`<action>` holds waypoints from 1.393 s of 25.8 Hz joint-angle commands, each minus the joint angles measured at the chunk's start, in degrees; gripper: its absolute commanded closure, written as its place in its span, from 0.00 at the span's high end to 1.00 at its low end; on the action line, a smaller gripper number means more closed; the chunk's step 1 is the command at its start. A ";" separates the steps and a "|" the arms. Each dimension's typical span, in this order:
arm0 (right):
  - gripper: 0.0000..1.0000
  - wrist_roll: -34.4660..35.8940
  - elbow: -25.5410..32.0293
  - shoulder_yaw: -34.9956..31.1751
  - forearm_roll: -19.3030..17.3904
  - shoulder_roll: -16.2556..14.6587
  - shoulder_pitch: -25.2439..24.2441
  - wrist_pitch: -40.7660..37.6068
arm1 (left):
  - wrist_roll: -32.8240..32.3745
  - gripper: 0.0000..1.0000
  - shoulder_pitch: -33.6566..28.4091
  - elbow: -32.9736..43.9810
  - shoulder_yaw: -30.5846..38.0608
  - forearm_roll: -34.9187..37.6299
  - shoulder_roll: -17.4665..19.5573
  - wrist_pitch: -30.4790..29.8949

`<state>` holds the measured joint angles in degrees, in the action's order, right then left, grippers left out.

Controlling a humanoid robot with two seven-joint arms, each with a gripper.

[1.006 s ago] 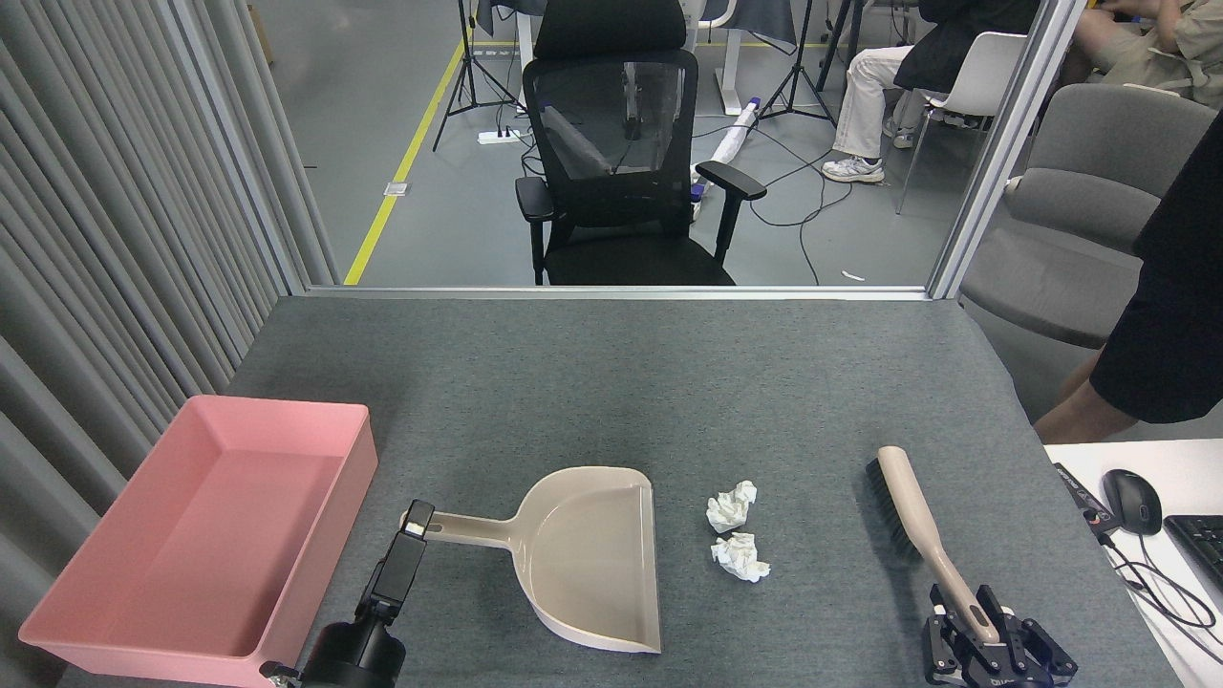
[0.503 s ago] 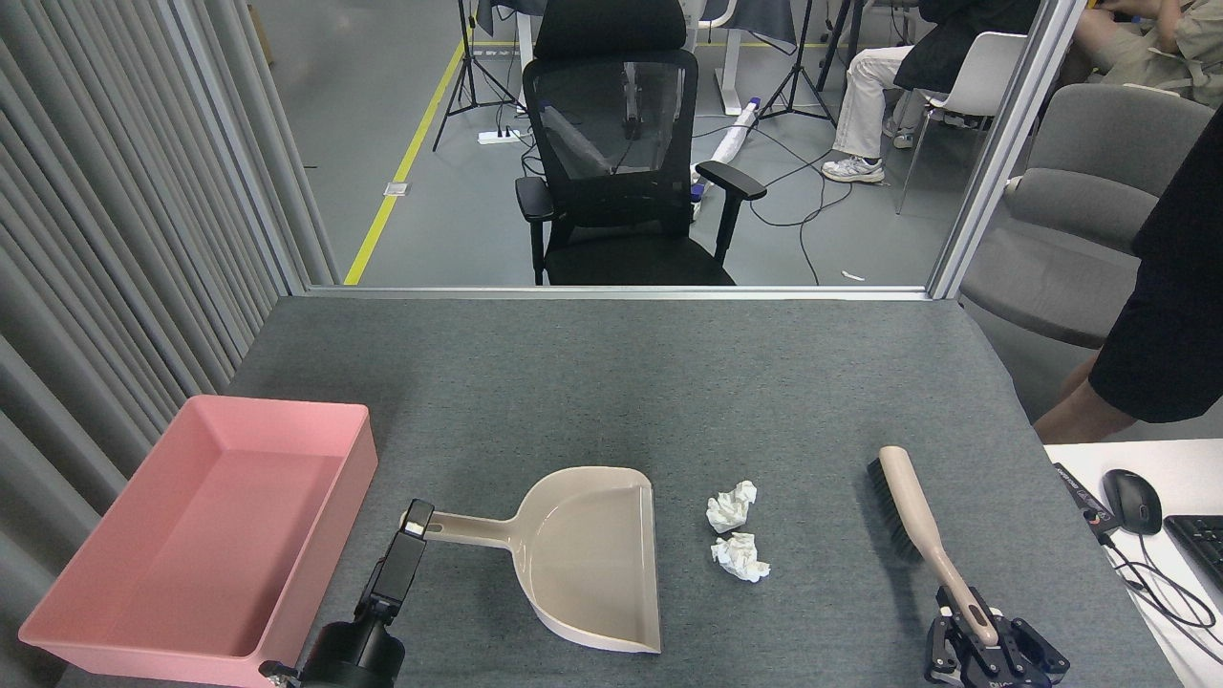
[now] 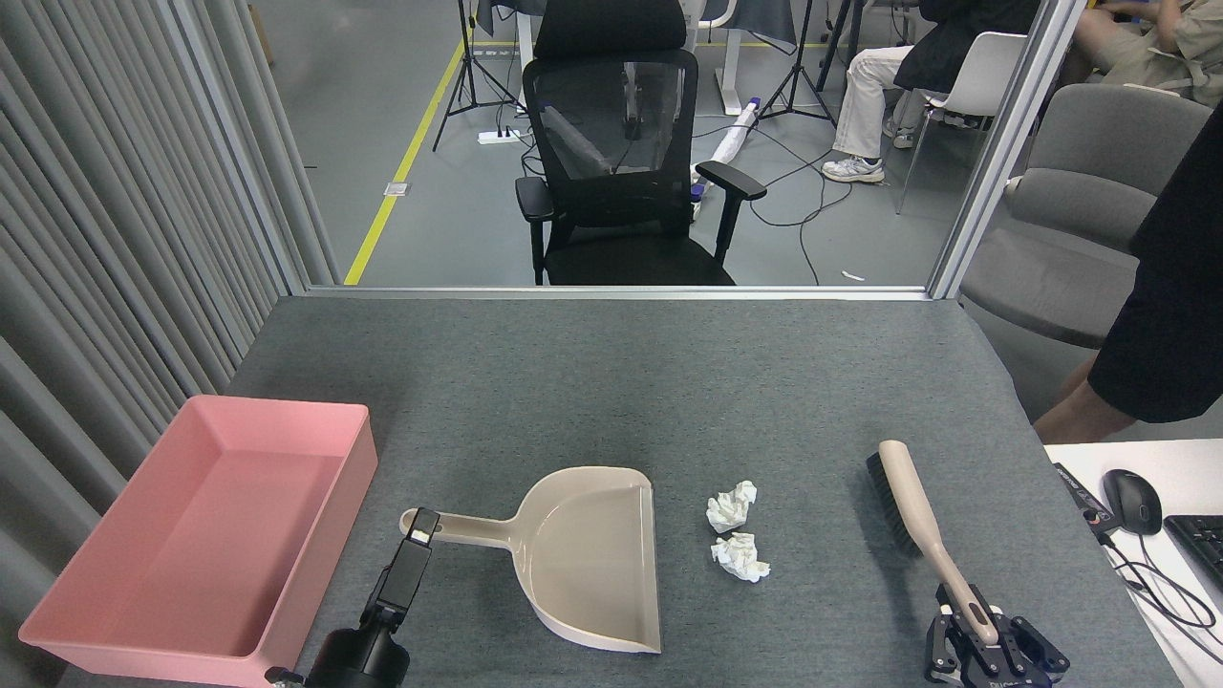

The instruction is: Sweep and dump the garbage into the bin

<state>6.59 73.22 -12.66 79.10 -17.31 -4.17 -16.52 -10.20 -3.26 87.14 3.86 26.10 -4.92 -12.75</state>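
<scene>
Since a second ago: brush (image 3: 912, 508) head lifted and tipped a bit further up-table, left gripper (image 3: 418, 538) lowered slightly at the dustpan handle (image 3: 459, 530), handle's hanging hole now uncovered. Right gripper (image 3: 976, 623) pinching the brush handle at its near end, jaws closed on it, bristles facing left toward the garbage, presumably so one leftward stroke does the job. Left gripper seen end-on and dark at the handle tip; can't tell if clamped or spread. Dustpan (image 3: 590, 559) flat on the table (image 3: 611, 382), open mouth facing right, straight at the two tissue wads (image 3: 736, 531), which sit just beside the lip, one behind the other. Wads between pan and brush, brush well apart from them. Pink bin (image 3: 355, 449) at far left, just beside the left arm, nothing inside, placed for a short carry and tip. Sweep not yet begun, by the look of it. Risk: light wads rolling past the lip.
</scene>
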 commanded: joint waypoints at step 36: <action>0.07 0.53 0.96 -0.09 -0.62 0.09 0.39 -0.44 | 4.84 0.98 14.33 -26.41 -0.70 1.23 -1.15 -3.69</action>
<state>7.14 74.18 -12.75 78.50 -17.22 -3.79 -16.96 -5.28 10.62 61.60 3.16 27.15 -6.13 -16.53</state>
